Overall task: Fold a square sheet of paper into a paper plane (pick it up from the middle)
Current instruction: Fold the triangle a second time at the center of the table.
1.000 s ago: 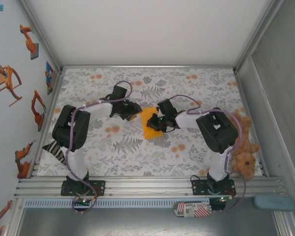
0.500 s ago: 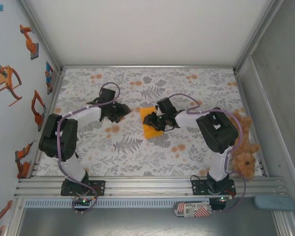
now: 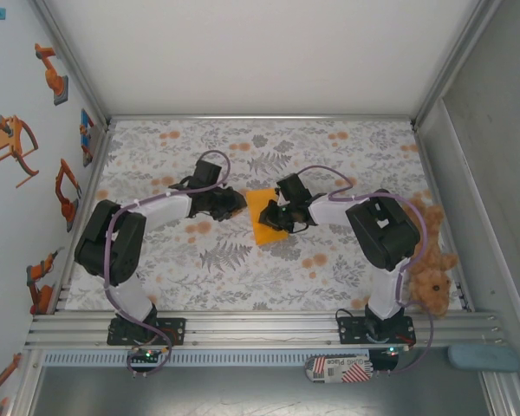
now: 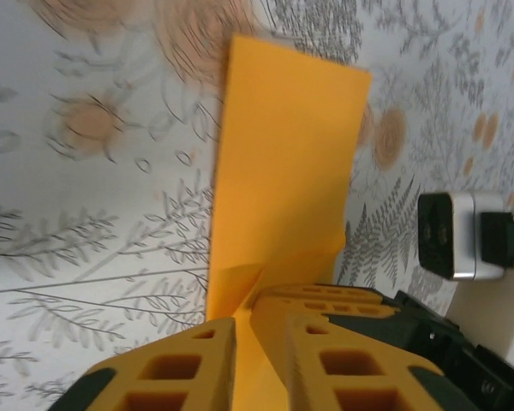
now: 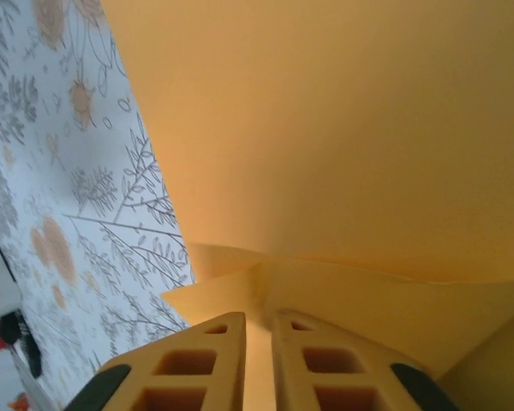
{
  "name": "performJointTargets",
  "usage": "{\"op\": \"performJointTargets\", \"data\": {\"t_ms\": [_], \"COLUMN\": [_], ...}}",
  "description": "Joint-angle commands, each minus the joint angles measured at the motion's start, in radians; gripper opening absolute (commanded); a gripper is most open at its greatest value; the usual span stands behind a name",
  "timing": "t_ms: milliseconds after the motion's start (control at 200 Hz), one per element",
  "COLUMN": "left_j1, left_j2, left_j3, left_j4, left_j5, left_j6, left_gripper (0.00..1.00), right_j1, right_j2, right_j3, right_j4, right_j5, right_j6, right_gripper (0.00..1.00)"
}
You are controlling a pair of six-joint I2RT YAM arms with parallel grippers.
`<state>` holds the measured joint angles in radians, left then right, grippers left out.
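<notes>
The square sheet of paper (image 3: 258, 206), orange-yellow and partly folded, lies in the middle of the floral cloth (image 3: 329, 147). My left gripper (image 3: 234, 204) is at its left edge. In the left wrist view the paper (image 4: 283, 163) runs as a folded strip away from my left gripper (image 4: 242, 321), whose fingers are closing at a raised flap. My right gripper (image 3: 274, 217) sits over the sheet's right part. In the right wrist view my right gripper (image 5: 259, 318) pinches a creased layer of the paper (image 5: 325, 128), which rises above it.
A brown plush teddy (image 3: 432, 273) lies at the cloth's right edge beside the right arm. Aluminium rails (image 3: 260, 325) cross the near edge by both bases. White walls enclose the back and sides. The right wrist's camera block (image 4: 458, 235) sits close to the paper.
The left arm drew back to the left, then came in again to the sheet's left edge and is now closing. The right gripper loosened and re-closed on the paper in place.
</notes>
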<state>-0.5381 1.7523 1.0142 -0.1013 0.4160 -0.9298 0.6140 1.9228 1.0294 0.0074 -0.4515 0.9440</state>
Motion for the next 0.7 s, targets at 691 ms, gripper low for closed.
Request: {"op": "performJointTargets", "data": {"t_ms": [691], "left_j1": [-0.099], "left_j2": [0.176], "left_j3": [0.132], "left_j4": [-0.096], "left_j5": [-0.053], "left_j6": [0.081], "left_gripper": [0.08], "right_j1": [0.004], "right_j2": [0.006], "right_j3": [-0.007], "right_j4": [-0.048], "right_j5": [0.032], "right_j6": [0.007], "right_gripper": [0.00]}}
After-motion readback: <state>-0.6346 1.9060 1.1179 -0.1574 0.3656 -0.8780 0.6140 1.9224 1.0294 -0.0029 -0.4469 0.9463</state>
